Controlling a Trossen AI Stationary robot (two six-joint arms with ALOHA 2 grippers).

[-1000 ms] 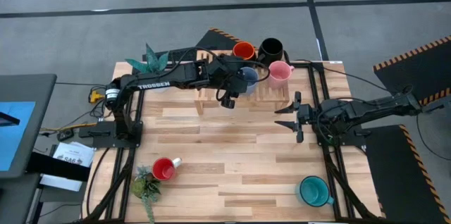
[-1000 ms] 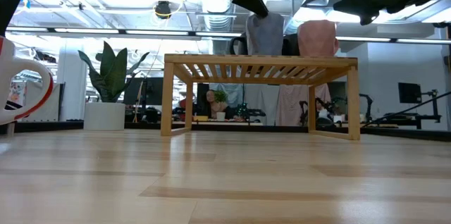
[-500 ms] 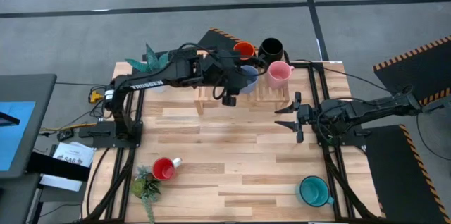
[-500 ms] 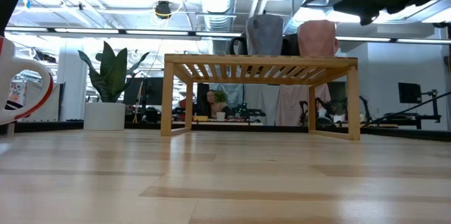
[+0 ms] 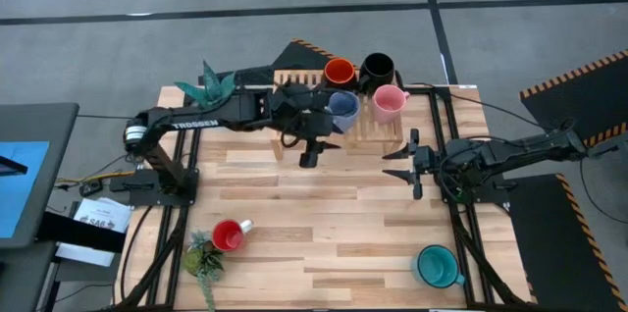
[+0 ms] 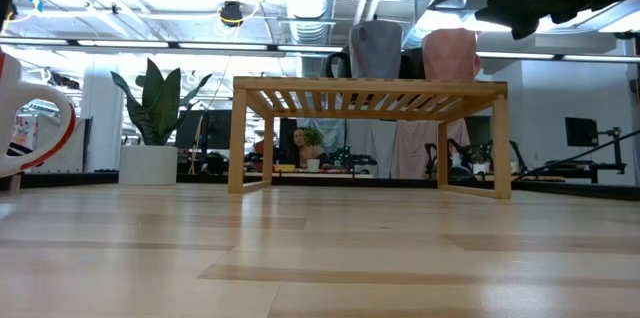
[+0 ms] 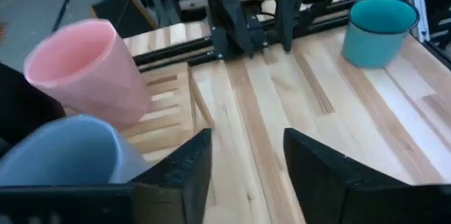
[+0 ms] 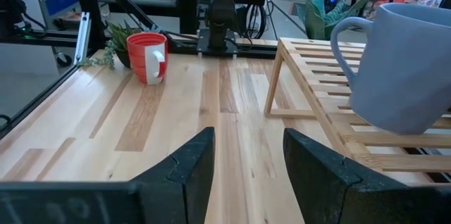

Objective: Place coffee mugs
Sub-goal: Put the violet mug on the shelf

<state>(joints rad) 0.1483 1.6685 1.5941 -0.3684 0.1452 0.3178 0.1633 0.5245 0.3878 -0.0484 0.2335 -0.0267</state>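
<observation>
- Rack (image 5: 378,128) holds our blue mug (image 5: 343,109) beside pink mug (image 5: 389,102).
- Left tool (image 5: 312,151) hangs empty, fingers apart.
- Right tool (image 5: 401,163) waits, fingers apart.

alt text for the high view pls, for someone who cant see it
Overhead view of a wooden table: the left gripper, empty, sits by a slatted wooden rack holding glossy orange, black, pale blue and pink mugs. The right gripper waits open; red and teal mugs stand near the front.
</observation>
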